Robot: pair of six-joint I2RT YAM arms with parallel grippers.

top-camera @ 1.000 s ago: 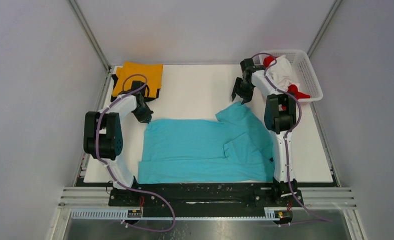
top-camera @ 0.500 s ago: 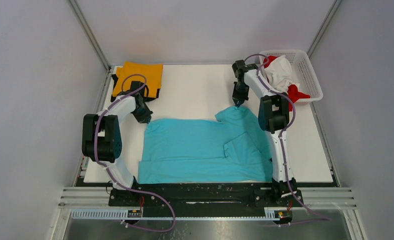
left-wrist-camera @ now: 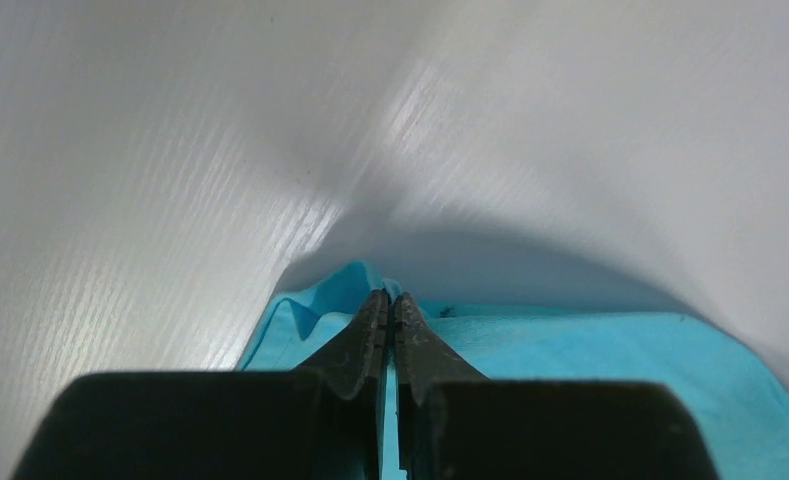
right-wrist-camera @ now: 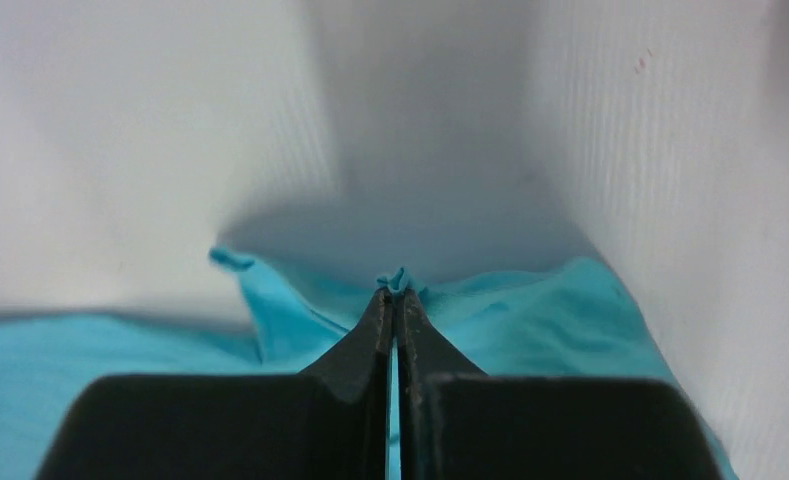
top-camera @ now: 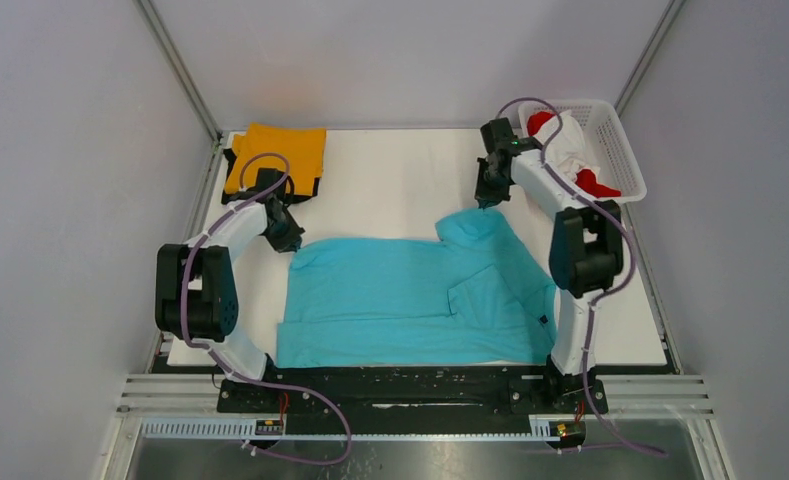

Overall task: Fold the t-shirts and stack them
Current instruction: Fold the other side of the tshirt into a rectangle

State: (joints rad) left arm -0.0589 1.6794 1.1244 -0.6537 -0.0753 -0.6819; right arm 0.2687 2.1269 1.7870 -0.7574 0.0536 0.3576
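Note:
A turquoise t-shirt [top-camera: 410, 300] lies spread across the near half of the table, one sleeve folded onto its body. My left gripper [top-camera: 292, 242] is shut on its far left corner, and a peak of turquoise cloth [left-wrist-camera: 355, 285] stands at the fingertips. My right gripper [top-camera: 484, 203] is shut on the far right corner, where a small tuft of cloth [right-wrist-camera: 397, 278] pokes out between the tips. A folded orange t-shirt [top-camera: 278, 155] lies on a black one [top-camera: 232, 160] at the far left corner. Red [top-camera: 596, 184] and white [top-camera: 570, 145] t-shirts are bunched in the basket.
The white lattice basket [top-camera: 625, 160] sits at the far right corner, just beyond the right arm. Bare white tabletop [top-camera: 390, 180] stretches between the orange stack and the basket. Grey walls close in the table on three sides.
My right gripper shut on the shirt's far right corner and rose, and the right arm's elbow swung outward to the right. The left gripper kept its grip in place.

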